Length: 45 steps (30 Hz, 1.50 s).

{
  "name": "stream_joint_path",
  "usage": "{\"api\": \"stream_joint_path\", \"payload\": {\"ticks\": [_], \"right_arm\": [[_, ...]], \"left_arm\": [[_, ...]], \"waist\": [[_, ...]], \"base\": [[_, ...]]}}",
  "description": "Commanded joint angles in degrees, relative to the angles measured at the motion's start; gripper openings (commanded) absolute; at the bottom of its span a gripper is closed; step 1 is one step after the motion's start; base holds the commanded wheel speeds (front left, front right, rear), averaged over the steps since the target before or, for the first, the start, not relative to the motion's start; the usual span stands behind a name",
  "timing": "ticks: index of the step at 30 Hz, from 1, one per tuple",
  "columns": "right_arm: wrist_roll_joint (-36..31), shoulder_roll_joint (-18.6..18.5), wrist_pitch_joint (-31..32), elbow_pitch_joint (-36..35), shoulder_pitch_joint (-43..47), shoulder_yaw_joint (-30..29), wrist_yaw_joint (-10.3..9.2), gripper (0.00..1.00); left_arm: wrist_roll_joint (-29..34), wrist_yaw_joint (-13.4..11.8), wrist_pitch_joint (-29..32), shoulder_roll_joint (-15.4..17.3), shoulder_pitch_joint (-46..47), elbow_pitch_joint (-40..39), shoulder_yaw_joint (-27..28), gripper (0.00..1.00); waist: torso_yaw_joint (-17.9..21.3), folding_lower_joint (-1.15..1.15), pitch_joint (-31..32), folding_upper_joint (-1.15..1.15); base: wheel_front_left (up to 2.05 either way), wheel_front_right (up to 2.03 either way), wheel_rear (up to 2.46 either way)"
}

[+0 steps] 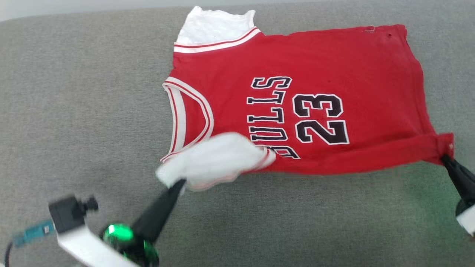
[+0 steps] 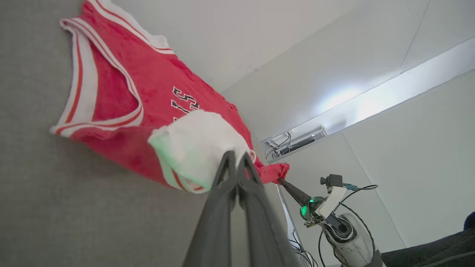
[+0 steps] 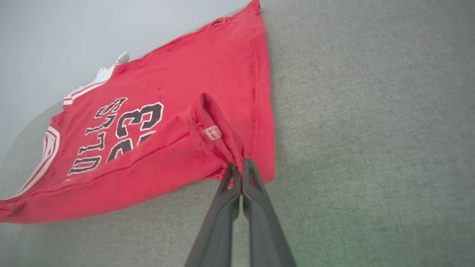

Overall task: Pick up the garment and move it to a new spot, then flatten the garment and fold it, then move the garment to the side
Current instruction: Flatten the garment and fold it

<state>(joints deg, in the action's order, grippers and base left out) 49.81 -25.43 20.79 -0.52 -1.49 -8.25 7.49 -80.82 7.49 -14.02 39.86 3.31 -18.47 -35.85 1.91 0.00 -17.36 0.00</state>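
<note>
Garment: the garment [image 1: 315, 74] lies print-up across the upper centre and right of the head view, with the neck [image 1: 185, 118] toward frame left and the hem toward frame right.
Lower edge: lifted off the surface and rolled up toward the print [image 1: 319, 118]. The upper edge lies flat.
Near sleeve: the white sleeve [image 1: 219, 157], at frame centre, is raised and doubled over the lowest letters of the print.
Left gripper: the left gripper [image 1: 180, 184], at lower left, has its fingers pinched together on the sleeve's edge.
Right gripper: the right gripper [image 1: 445, 158], at the right edge of the frame, is clamped on the hem corner, just beside the tag [image 3: 213, 132].
Reason for hold: the two grips sit at opposite ends of one long edge. This keeps the edge taut so the crease can run straight.
Step, as judged: the lengthwise fold is begun but not complete.
Surface: a grey cloth surface [image 1: 74, 92] lies beneath the garment. The far sleeve [image 1: 215, 24] lies near the surface's upper edge.
Caution: carry both ends at the same pace. Otherwise you are likely to skew the fold.
</note>
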Motion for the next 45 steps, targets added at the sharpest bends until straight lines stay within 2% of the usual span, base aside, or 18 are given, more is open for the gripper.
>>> {"api": "stream_joint_path", "payload": {"ticks": [1,6,14,27,28,30,31,32,33,34,35,37,41,45], "right_arm": [[-0.49,1.03,0.85,-0.31,-2.25,-0.23,0.0,0.0],[-1.2,2.31,2.11,1.58,-6.34,0.17,0.0,0.0],[-1.93,3.8,1.82,8.09,-15.15,2.57,0.0,0.0],[-2.25,2.97,-3.23,19.03,-24.04,8.94,0.0,0.0],[-2.28,2.98,-3.72,19.68,-24.46,9.47,0.0,0.0],[-2.27,3.04,-4.69,20.85,-25.36,10.76,0.0,0.0],[-2.12,3.12,-5.06,21.35,-25.7,11.43,0.0,0.0],[-1.99,3.1,-5.43,21.9,-25.97,12.04,0.0,0.02],[-2.13,2.87,-5.91,22.3,-26.16,12.79,0.0,0.23],[-2.32,2.71,-6.28,22.75,-26.3,13.44,0.0,0.44],[-2.39,2.6,-6.79,23.14,-26.45,14.1,0.0,1.0],[-2.39,2.02,-8.08,23.76,-26.62,14.98,0.0,1.0],[-1.83,0.53,-10.17,23.52,-25.03,15.39,0.0,1.0],[-1.66,-0.87,-11.25,21.81,-23.07,14.72,0.0,1.0]], "left_arm": [[-0.18,-0.05,0.78,-0.21,3.61,1.72,0.68,0.0],[-1.81,-0.05,2.92,-1.72,12.2,7.06,1.41,0.0],[-1.37,-0.05,4.86,-4.37,24.24,22.33,0.97,0.0],[0.41,-0.05,5.68,-7.32,34.04,38.84,-3.72,0.02],[0.82,-0.11,5.54,-7.29,34.47,39.99,-4.18,0.13],[1.45,-0.11,5.53,-7.24,35.14,41.44,-5.29,0.25],[2.35,-0.11,5.21,-6.77,35.66,41.93,-6.1,0.4],[2.79,-0.12,4.9,-6.37,36.08,42.57,-6.67,0.93],[3.27,-0.12,4.74,-6.04,36.41,43.04,-7.26,1.0],[3.77,-0.13,4.63,-5.69,36.67,43.43,-7.89,1.0],[4.27,-0.12,4.37,-5.55,37.06,43.55,-8.53,1.0],[5.16,-0.11,3.94,-5.09,38.53,42.89,-9.4,1.0],[8.12,-0.1,4.15,-1.53,41.19,41.12,-11.33,1.0],[10.29,-0.81,8.93,2.56,42.28,38.52,-13.55,1.0]], "waist": [[0.59,0.0,-0.4,0.0],[1.58,0.0,-1.29,0.0],[4.08,0.0,-4.32,0.0],[4.61,0.0,-9.04,0.0],[4.62,0.0,-9.13,0.0],[4.67,0.0,-9.19,0.0],[4.71,0.0,-9.16,0.0],[4.77,0.0,-9.04,0.0],[4.8,0.0,-8.89,0.0],[4.85,0.0,-8.62,0.0],[4.83,0.0,-8.26,0.0],[4.68,0.0,-7.37,0.0],[4.04,0.0,-4.87,0.0],[3.39,0.0,-2.22,0.0]], "base": [[0.0,0.0,0.0],[0.0,0.0,0.0],[0.0,0.0,0.0],[0.0,0.0,0.0],[0.0,0.0,0.0],[0.0,0.0,0.0],[0.0,0.0,0.0],[0.0,0.0,0.0],[0.0,0.0,0.0],[0.0,0.0,0.0],[0.0,0.0,0.0],[0.0,0.0,0.0],[0.0,0.0,0.0],[0.0,0.0,0.0]]}}
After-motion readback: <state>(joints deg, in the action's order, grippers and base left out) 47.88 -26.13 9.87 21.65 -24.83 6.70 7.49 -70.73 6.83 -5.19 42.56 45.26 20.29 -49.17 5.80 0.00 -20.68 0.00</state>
